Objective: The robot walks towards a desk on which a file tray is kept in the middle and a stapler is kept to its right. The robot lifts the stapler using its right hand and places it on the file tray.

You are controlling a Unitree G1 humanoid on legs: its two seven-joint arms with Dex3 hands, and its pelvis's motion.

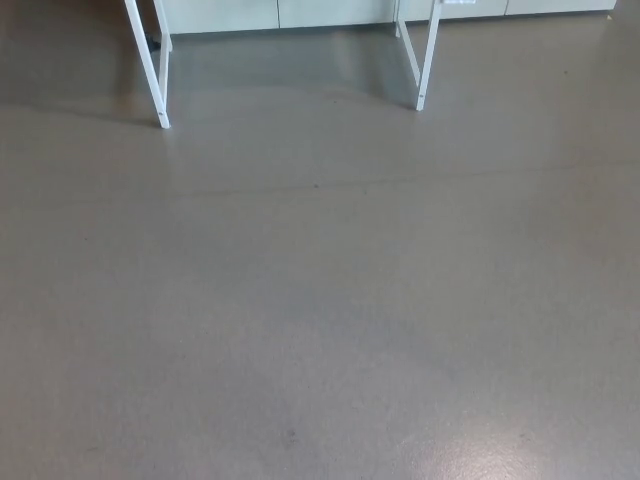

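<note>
Hands out of view, state unknown | grey floor (320,300) | white desk legs (150,70)

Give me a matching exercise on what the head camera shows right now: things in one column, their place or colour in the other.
Things:
1. left white leg frame
2. right white leg frame
3. floor
4. pale panels

Place or colour:
A. along the top edge
B. top left corner
C. grey, fills most of the view
D. at the top, right of centre

Pairs: 1-B, 2-D, 3-C, 4-A
</note>
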